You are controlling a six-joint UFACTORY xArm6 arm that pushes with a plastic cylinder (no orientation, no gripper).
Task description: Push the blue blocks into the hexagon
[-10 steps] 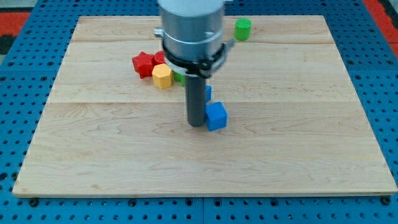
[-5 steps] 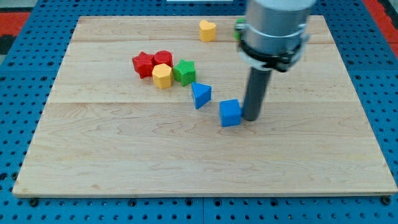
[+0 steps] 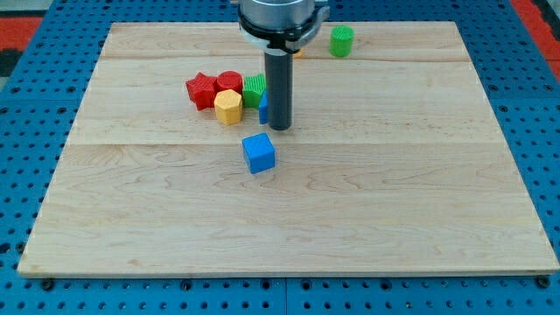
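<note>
Blue cube (image 3: 259,152): frame centre, upright, shifted left since earlier. My tip (image 3: 279,128): now up-right of it; no fingers.

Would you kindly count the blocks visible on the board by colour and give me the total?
Red: 2, a red star block and a second red block.
Yellow: 2, a yellow hexagon block and a yellow sliver behind the arm.
Green: 2, one by the cluster, one at the view's top.
Blue: 2, a blue cube and a blue sliver beside my tip.
Total: 8.
</note>
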